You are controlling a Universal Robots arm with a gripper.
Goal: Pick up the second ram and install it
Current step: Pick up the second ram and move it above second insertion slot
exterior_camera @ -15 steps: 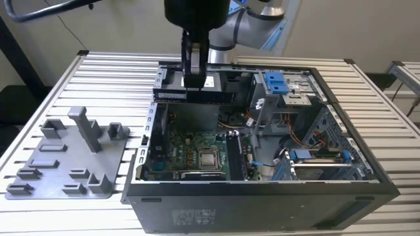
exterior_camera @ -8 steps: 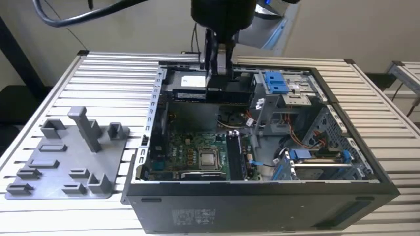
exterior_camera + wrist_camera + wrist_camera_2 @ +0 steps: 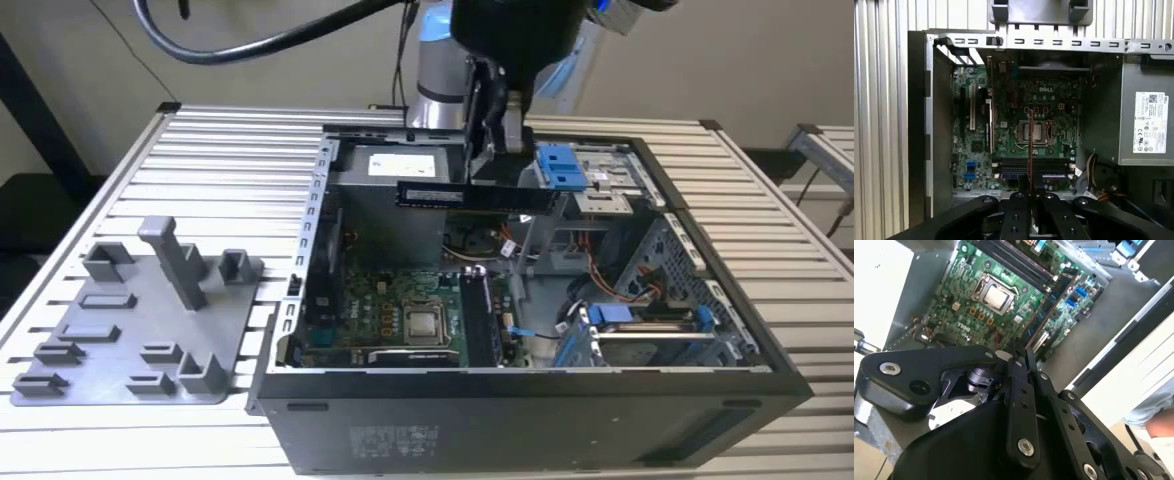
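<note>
Exterior view: the gripper (image 3: 495,165) hangs over the open computer case (image 3: 534,400), its fingers clamped on the second ram (image 3: 474,195). The board is held level in the air, well above the green motherboard (image 3: 387,310). In the first wrist view it runs edge-on as a thin line across the processor socket (image 3: 1033,131). A grey fixture (image 3: 134,340) sits on the slatted table (image 3: 200,150), at the exterior view's left.

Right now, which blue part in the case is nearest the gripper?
The upper blue bracket, just to the exterior view's right of the gripper holding the ram; the other blue part lies much farther away.
</note>
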